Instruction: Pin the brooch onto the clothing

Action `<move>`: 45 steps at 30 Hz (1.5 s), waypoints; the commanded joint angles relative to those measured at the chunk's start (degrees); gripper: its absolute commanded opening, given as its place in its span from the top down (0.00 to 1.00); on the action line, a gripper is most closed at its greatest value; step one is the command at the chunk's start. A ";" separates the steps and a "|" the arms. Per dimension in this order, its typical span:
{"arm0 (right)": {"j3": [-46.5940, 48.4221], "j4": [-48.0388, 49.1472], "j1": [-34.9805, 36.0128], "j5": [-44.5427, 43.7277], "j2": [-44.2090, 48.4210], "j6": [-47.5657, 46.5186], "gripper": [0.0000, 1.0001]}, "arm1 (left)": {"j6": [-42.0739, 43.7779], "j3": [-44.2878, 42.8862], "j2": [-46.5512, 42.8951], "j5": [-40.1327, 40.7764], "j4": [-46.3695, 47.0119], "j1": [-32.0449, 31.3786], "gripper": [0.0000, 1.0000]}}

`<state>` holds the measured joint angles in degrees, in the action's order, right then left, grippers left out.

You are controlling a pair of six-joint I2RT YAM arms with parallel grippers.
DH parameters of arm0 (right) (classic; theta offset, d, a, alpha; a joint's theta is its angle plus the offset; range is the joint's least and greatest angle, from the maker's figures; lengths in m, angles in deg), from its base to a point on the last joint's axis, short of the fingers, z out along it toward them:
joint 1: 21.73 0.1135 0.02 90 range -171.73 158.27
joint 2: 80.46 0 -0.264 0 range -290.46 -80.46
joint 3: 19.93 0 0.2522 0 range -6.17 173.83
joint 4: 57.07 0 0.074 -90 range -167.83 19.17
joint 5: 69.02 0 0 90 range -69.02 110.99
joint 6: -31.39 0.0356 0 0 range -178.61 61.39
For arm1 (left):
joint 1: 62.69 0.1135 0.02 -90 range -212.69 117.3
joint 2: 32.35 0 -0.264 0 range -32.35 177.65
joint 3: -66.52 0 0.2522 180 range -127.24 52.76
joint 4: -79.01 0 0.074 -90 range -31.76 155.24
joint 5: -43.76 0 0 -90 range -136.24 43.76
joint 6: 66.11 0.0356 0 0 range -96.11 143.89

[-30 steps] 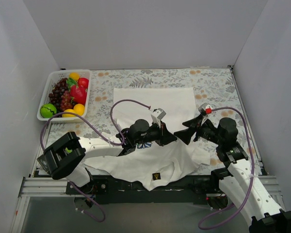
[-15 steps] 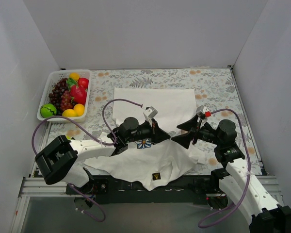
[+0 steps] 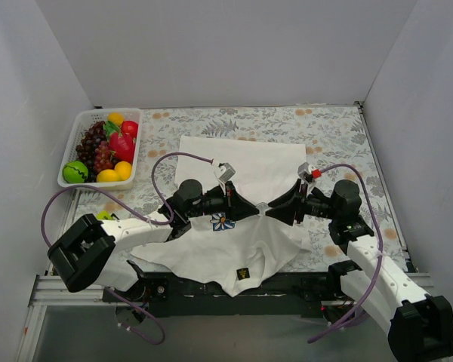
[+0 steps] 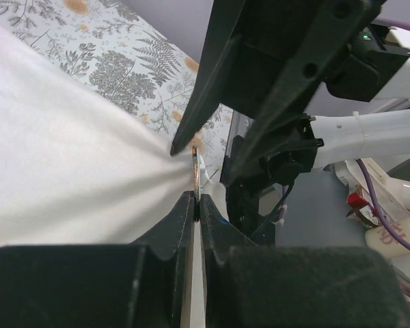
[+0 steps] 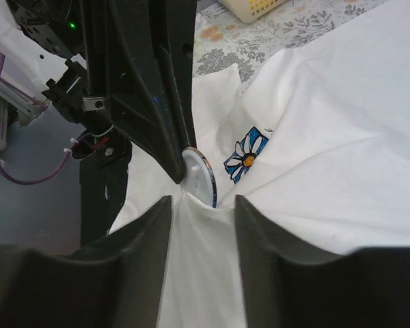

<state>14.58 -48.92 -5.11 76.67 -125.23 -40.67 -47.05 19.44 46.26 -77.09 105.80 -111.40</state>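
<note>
The brooch is being pinched edge-on by the left gripper, just ahead of the spread right gripper, against the bunched T-shirt. The thin disc could be twisted loose if fabric is tugged. A floral tablecloth is being worked over; a fruit basket is being seen well beyond the left gripper, with white walls around.

Arms meet tip to tip: left gripper points to 3 o'clock, pinched; right gripper to 9 o'clock, spread.
</note>
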 commanded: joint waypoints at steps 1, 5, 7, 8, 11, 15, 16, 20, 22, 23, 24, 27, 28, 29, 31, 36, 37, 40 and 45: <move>0.16 2.18 0.08 2.06 -2.68 -0.44 0.65 | -0.43 -0.43 -2.94 -2.81 3.74 0.46 1.00; -0.54 1.12 0.16 1.71 -3.04 -1.32 0.81 | -1.66 -1.31 -2.32 -2.81 3.74 0.37 1.00; -0.89 0.68 0.34 1.19 -2.08 -1.32 0.84 | -2.19 -1.83 -1.62 -3.07 4.09 0.37 1.00; -0.80 0.15 0.43 0.84 -1.72 -1.32 0.85 | -2.28 -2.01 -1.18 -3.86 4.27 0.37 1.00; 0.60 -2.13 0.87 -0.04 -0.76 -2.81 0.81 | -2.80 -3.15 0.31 -5.53 4.53 0.37 1.00; 2.01 -4.42 0.87 -0.49 1.61 -3.78 0.40 | -1.67 -4.38 1.11 -7.38 2.95 0.37 1.00; 2.10 -3.99 0.87 -0.05 1.97 -3.78 0.33 | -1.40 -4.47 1.02 -7.64 2.69 0.46 1.00; 2.71 -3.10 0.78 1.18 3.29 -3.52 0.19 | -0.61 -4.56 0.67 -8.87 2.16 0.37 1.00; 2.80 -2.84 0.87 1.89 3.03 -3.52 0.19 | -0.43 -4.74 0.49 -9.49 1.98 0.37 1.00; 2.89 -2.75 0.87 2.24 2.50 -3.52 0.19 | -0.43 -4.74 0.41 -9.75 1.98 0.37 1.00; 2.89 -2.58 0.87 2.94 2.32 -3.35 0.20 | -0.43 -4.91 0.32 -10.10 1.98 0.37 1.00; 2.98 -1.79 0.87 3.90 1.71 -3.08 0.23 | -0.26 -5.52 0.40 -12.21 1.98 0.37 1.00; 3.06 -1.44 0.78 4.26 1.62 -2.91 0.24 | -0.17 -5.61 0.32 -13.09 1.81 0.46 1.00; 3.15 -0.82 0.87 4.61 1.53 -2.64 0.26 | 0.01 -5.79 0.32 -13.62 1.55 0.37 1.00; 3.59 -0.56 0.87 5.57 1.44 -2.55 0.28 | 0.45 -6.14 0.32 -13.88 0.93 0.46 1.00; 4.03 0.24 0.78 6.89 1.27 -2.20 0.37 | 1.33 -6.76 0.40 -14.15 -0.47 0.37 1.00; 4.03 0.41 0.78 6.98 1.36 -2.03 0.39 | 1.33 -6.84 0.23 -14.24 -0.65 0.46 1.00; 3.94 0.76 0.78 7.25 1.53 -1.94 0.46 | 1.68 -6.67 -0.03 -14.06 -0.83 0.37 1.00; 3.94 1.20 0.78 8.21 1.97 -1.85 0.49 | 1.94 -6.14 -1.17 -13.27 -0.92 0.46 1.00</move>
<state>16.14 -50.76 -4.46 82.85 -124.05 -42.68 -46.20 14.76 47.92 -89.57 104.60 -110.83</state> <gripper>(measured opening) 0.505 0.029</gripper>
